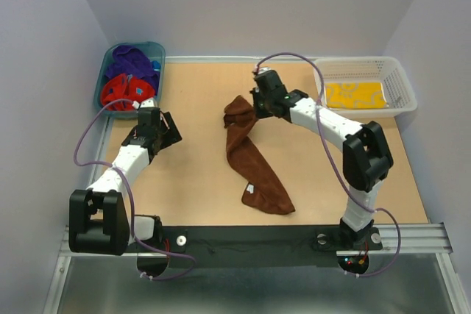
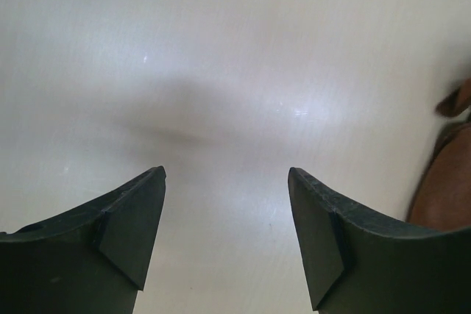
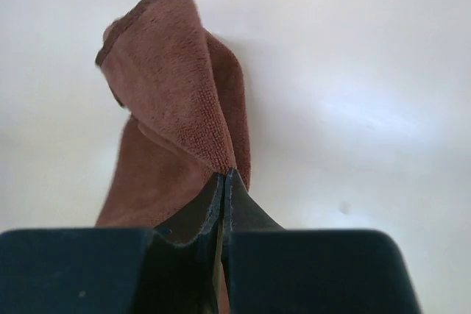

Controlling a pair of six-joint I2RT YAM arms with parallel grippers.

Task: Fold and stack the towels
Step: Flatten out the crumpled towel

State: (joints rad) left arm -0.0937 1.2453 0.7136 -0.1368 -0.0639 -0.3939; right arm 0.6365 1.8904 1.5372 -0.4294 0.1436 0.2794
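A brown towel (image 1: pixel 250 156) lies crumpled in a long strip down the middle of the table. My right gripper (image 1: pixel 255 106) is shut on its far upper corner, and the right wrist view shows the brown towel (image 3: pixel 173 86) bunched up just past the closed fingertips (image 3: pixel 225 176). My left gripper (image 1: pixel 163 131) stands open over bare table to the left of the towel, its jaws wide apart with nothing between them (image 2: pixel 227 174). The brown towel's edge (image 2: pixel 445 182) shows at the right of the left wrist view. A folded yellow towel (image 1: pixel 355 95) lies in the white basket.
A white mesh basket (image 1: pixel 401 82) stands at the back right. At the back left, a teal tub (image 1: pixel 156 51) holds purple (image 1: pixel 131 64) and red (image 1: pixel 121 92) towels. Walls close in the table on three sides.
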